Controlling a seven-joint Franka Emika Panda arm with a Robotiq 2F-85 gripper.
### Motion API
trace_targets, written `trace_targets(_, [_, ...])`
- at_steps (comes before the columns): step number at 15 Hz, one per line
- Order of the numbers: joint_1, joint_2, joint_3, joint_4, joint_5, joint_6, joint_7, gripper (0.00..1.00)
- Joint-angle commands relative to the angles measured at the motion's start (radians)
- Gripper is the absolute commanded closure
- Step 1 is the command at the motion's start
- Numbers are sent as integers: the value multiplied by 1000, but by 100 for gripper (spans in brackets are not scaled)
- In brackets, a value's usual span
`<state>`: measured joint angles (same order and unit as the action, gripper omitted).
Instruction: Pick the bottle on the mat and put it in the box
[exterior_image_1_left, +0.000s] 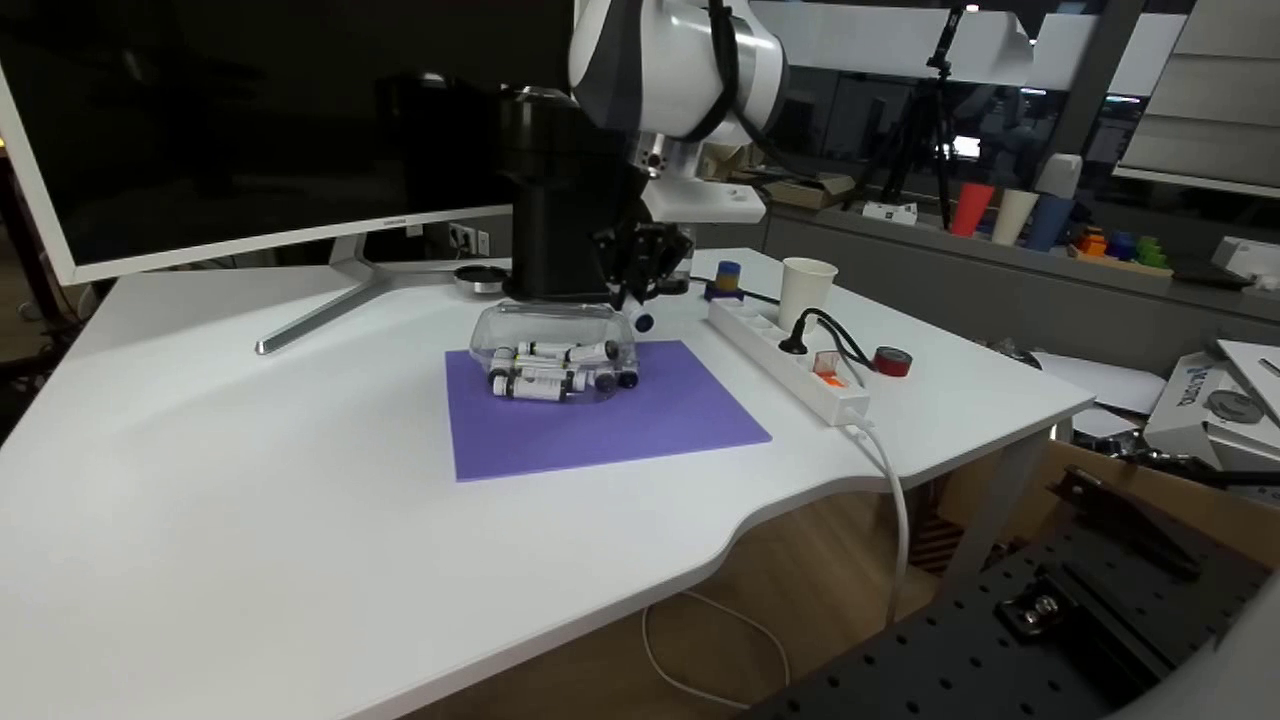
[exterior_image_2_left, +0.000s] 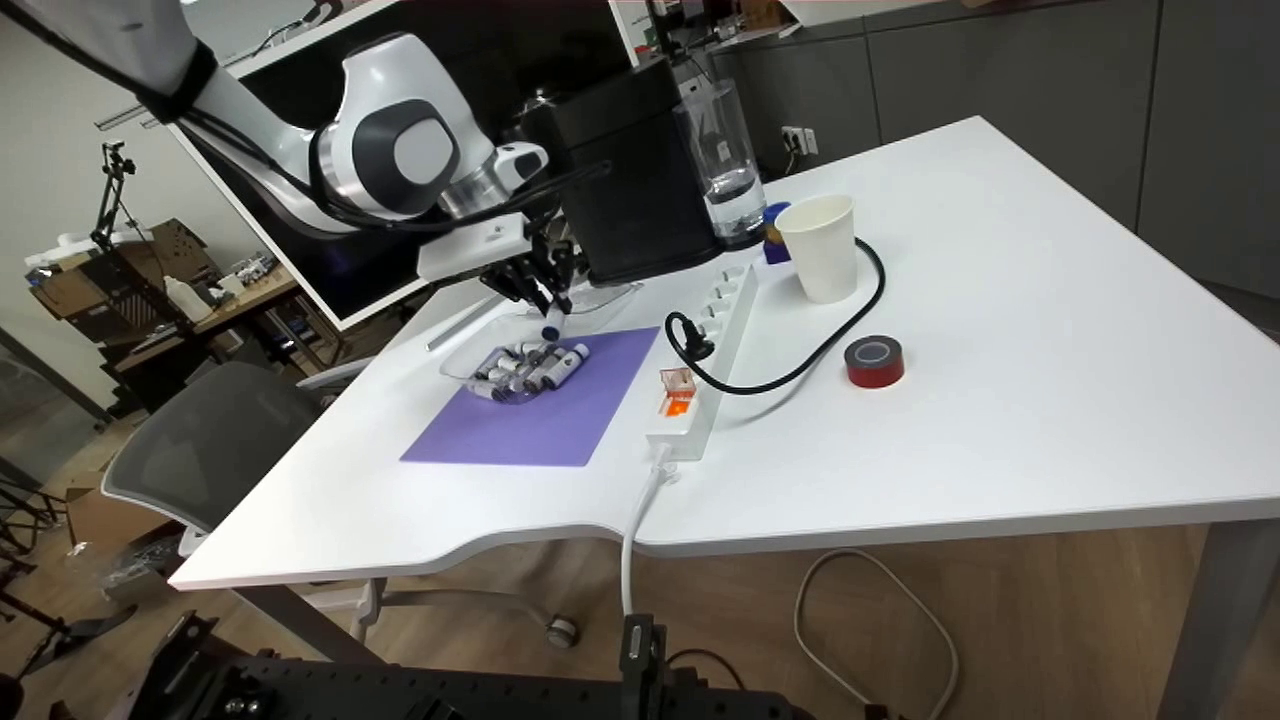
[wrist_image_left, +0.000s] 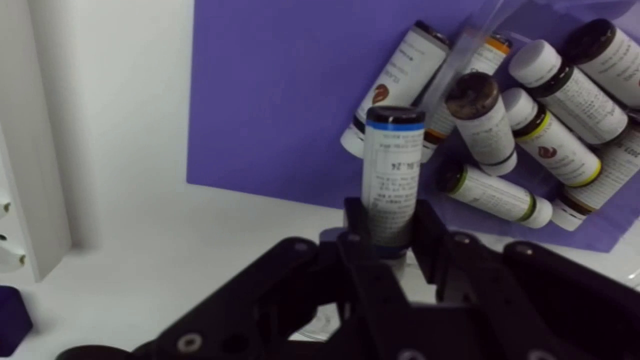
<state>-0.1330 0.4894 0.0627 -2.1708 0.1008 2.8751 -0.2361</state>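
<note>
- Jaws of the gripper (wrist_image_left: 388, 222) pinch the blue-banded bottle (wrist_image_left: 393, 172) from both sides; it hangs slightly tilted, dark end lowest.
- Clear box (exterior_image_1_left: 555, 325), at least partly on the purple mat (exterior_image_1_left: 600, 440), is probably the target, since loose bottles (wrist_image_left: 557, 140) lie in it: 8 o'clock from the blue-banded bottle in an exterior view, 2 o'clock in the wrist view.
- Carry that way, high enough to clear the rim.
- Lower toward a gap, then release gently, lest it roll out.

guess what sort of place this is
Probably an office or robotics lab, judging by the wide monitor, the office chair and the robot arm over the white desk.
</note>
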Motion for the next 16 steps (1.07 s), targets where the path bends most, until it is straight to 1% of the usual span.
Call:
trace_targets(1, [25,16,20,13,-45,52,1,93])
trace_targets(5, [19,32,63,18,-71,113,-28,93])
trace_targets(9, [-1,48,99,22,-83,133,-46,93])
trace_targets(10, [-6,50,105,22,-84,134,-49,48])
trace_targets(11, [-12,53,114,23,-82,136,-52,47])
trace_targets(12, [-17,56,119,23,-82,140,-54,43])
trace_targets(16, [-36,60,141,22,-73,137,-55,14])
